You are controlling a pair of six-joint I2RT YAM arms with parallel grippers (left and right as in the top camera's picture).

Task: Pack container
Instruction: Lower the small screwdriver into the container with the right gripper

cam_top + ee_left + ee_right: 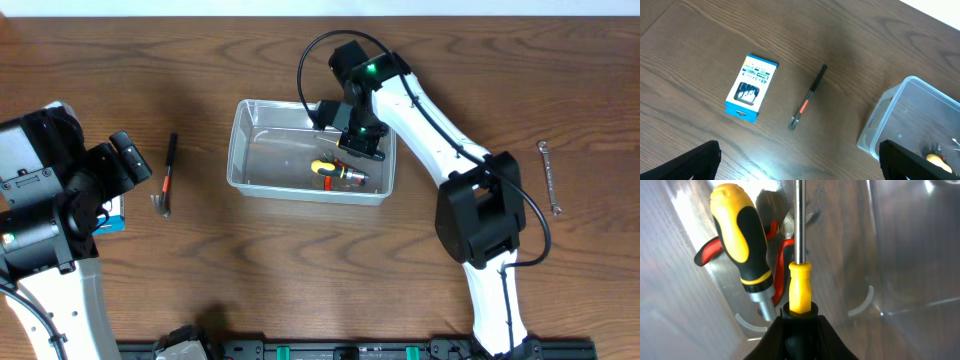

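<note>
The clear plastic container (268,150) stands mid-table. My right gripper (358,140) is inside its right half, shut on a screwdriver (800,287) with a yellow collar and a steel shaft; in the right wrist view the gripper (800,325) holds its black handle end. A yellow-and-black screwdriver (742,235) and red-handled pliers (782,247) lie on the container's floor (910,255) below. My left gripper (125,160) is open and empty at the far left; the left wrist view shows its fingers (800,170) wide apart above bare wood, with the container (912,120) to their right.
A black-and-orange hand tool (166,175) lies left of the container, also seen in the left wrist view (809,96). A small blue-and-white box (751,88) lies further left, partly under my left arm (110,222). A steel wrench (549,177) lies at the far right.
</note>
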